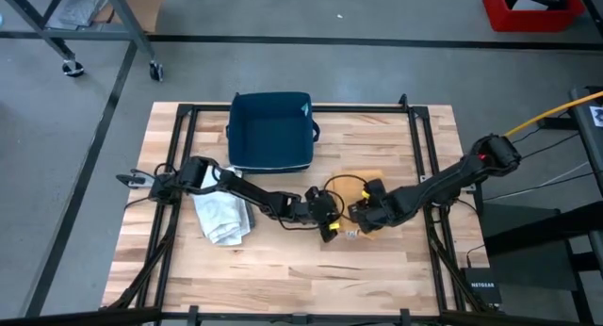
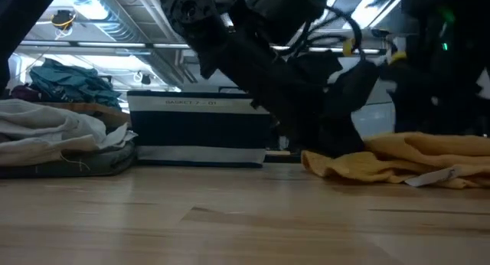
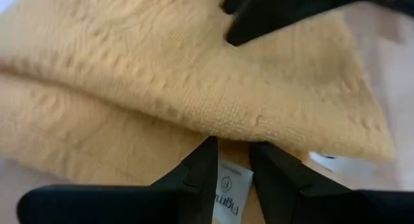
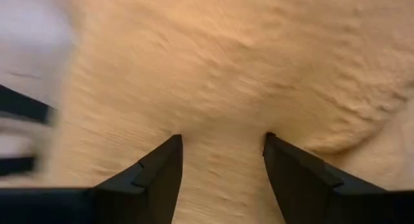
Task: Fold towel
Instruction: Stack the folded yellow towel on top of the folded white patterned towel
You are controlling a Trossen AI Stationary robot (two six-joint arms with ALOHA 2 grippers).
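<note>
The left end effector is seen low over the yellow towel, its fingers narrowly parted with the towel's white label lying between them; whether the label or the towel edge is actually pinched cannot be told. The right end effector is held partly open, its fingers straddling a raised ridge of the towel; the cloth is pressed on but no closed grip is seen.

In the high view both end effectors, left and right, are met near the middle of the table, over the towel, which is mostly hidden beneath them; the left arm is stretched in from the table's left side, the right arm from its right side.

In the low view the towel is seen crumpled flat on the table, its label at the near edge; a dark basket is set behind it; a whitish cloth heap is lying to the left.

In the high view the basket is placed at the table's far edge; the cloth heap is lying under the left arm.
</note>
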